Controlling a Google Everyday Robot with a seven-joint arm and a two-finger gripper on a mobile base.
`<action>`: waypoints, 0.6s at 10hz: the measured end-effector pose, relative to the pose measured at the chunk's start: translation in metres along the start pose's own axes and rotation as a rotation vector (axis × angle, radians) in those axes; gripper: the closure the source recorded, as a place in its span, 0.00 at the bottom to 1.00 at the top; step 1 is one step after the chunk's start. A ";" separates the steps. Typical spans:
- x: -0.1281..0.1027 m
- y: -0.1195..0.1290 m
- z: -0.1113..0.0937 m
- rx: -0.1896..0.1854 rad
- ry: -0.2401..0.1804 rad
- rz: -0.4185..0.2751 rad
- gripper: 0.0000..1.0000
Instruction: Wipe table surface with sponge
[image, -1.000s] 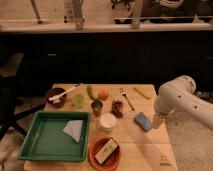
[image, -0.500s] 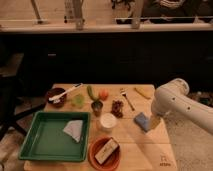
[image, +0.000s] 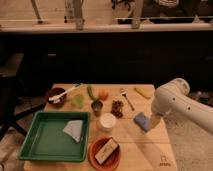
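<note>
The blue sponge (image: 141, 120) lies flat on the light wood table surface (image: 142, 150), right of the white cup (image: 106, 121). My gripper (image: 152, 123) hangs at the end of the white arm (image: 172, 97) that reaches in from the right. It is well above the table, right beside the sponge's right edge. Whether it touches the sponge cannot be told. A small dark mark (image: 164, 162) is printed near the table's front right corner.
A green tray (image: 50, 145) holding a pale folded cloth (image: 74, 130) sits front left. An orange bowl (image: 95, 154) with a tan-and-dark block is at the front. A dark bowl with a utensil (image: 56, 95), vegetables, a fork (image: 125, 98) and a banana (image: 143, 91) lie along the back.
The arm has barely moved. The sponge and the other objects have stayed in place.
</note>
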 end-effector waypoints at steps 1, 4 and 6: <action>0.001 -0.001 0.001 -0.002 0.001 0.035 0.20; -0.001 0.004 0.030 -0.017 0.000 0.091 0.20; 0.001 0.008 0.051 -0.027 -0.020 0.117 0.20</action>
